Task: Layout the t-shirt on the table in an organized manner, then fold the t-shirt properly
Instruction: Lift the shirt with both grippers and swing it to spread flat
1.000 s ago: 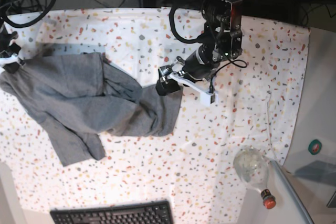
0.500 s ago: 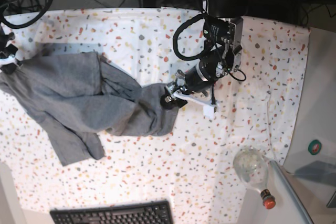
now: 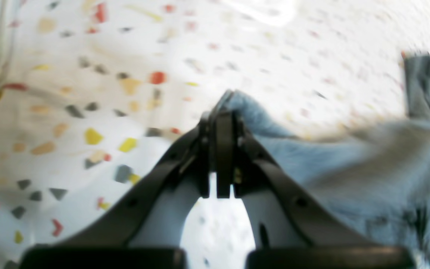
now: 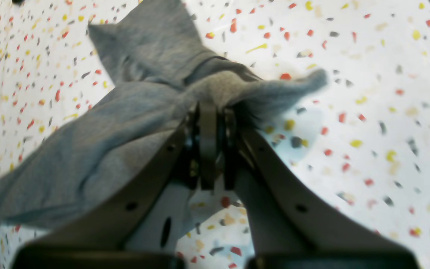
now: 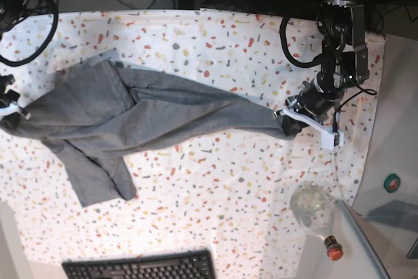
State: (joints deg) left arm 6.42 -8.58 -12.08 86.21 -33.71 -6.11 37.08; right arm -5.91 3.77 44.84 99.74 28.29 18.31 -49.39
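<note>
The counter (image 5: 196,227) with its speckled cloth now carries the t-shirt (image 5: 130,112) drawn out long between my two hands, where a second ago it sat bunched in a heap close to my right hand. A moment back my left hand (image 5: 287,124) was wide apart at the heap's near edge. It has since clamped fully down on a corner of the fabric and carried it well away toward its own side of the counter. My right hand (image 5: 12,114) sits at the opposite end, pinched tight on another bunch of the same fabric, as it was before. I judge this as the spreading step well begun. The body is stretched but still twisted, and one flap (image 5: 98,184) trails out below the line between my hands, so flattening remains before any fold.
</note>
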